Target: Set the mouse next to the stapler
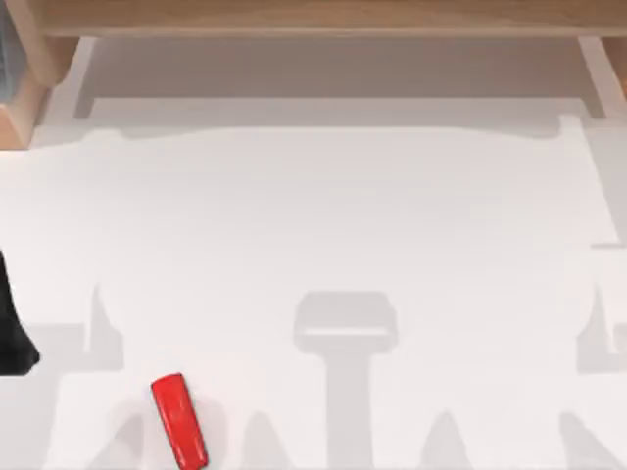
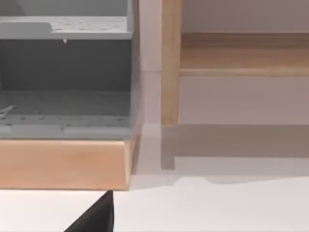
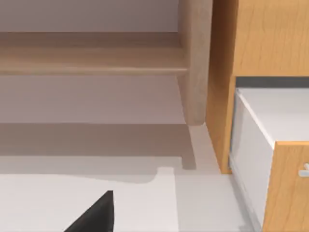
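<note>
Jaws on both arms cannot be judged wide or narrow, since each wrist view catches just a dark wedge of its own gripper. From the left of the top view, a black part of the left arm (image 1: 12,323) pokes in at the left edge of the white tabletop (image 1: 323,215), about halfway down. In the left wrist view the left gripper (image 2: 96,215) is a black wedge low over the tabletop. It faces a grey shelving unit (image 2: 65,104) with perforated shelves, set on a pale wooden base. What the shelves hold cannot be made out. Moving right, the stapler (image 1: 179,419), a glossy red bar, lies flat near the front edge in the left half. Its long axis runs nearly front to back, with the near end leaning slightly rightward. It sits near the left arm and well apart from the right side, so the left arm is probably the better placed one. Where the mouse lies cannot be told, so its direction from the jaws stays open. In the right wrist view the right gripper (image 3: 96,215) is another black wedge, facing a wooden cabinet (image 3: 260,58) with a pale drawer (image 3: 280,116) pulled out.
</note>
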Motion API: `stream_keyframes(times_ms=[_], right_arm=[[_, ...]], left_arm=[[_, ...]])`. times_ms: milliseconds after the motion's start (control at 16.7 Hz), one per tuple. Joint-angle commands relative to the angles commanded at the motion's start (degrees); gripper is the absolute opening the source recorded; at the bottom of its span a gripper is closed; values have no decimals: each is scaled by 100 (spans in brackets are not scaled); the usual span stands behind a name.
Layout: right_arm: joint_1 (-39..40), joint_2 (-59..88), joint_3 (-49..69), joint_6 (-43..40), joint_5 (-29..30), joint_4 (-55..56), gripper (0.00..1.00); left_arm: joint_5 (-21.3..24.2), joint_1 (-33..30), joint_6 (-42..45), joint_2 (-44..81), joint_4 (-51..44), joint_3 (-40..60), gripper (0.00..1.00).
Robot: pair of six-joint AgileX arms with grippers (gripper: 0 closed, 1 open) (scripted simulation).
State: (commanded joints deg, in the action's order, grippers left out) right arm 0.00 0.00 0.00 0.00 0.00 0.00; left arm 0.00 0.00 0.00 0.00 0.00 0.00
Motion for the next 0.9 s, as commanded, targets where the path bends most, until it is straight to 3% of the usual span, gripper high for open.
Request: stream_keyframes(times_ms=[420, 900], right_arm=[[-120, 712, 685, -84, 11, -370, 100], [-684, 3984, 3780, -420, 49, -2054, 100]], left_arm=[[0, 0, 0, 0, 0, 0, 100], [0, 0, 0, 0, 0, 0, 100]])
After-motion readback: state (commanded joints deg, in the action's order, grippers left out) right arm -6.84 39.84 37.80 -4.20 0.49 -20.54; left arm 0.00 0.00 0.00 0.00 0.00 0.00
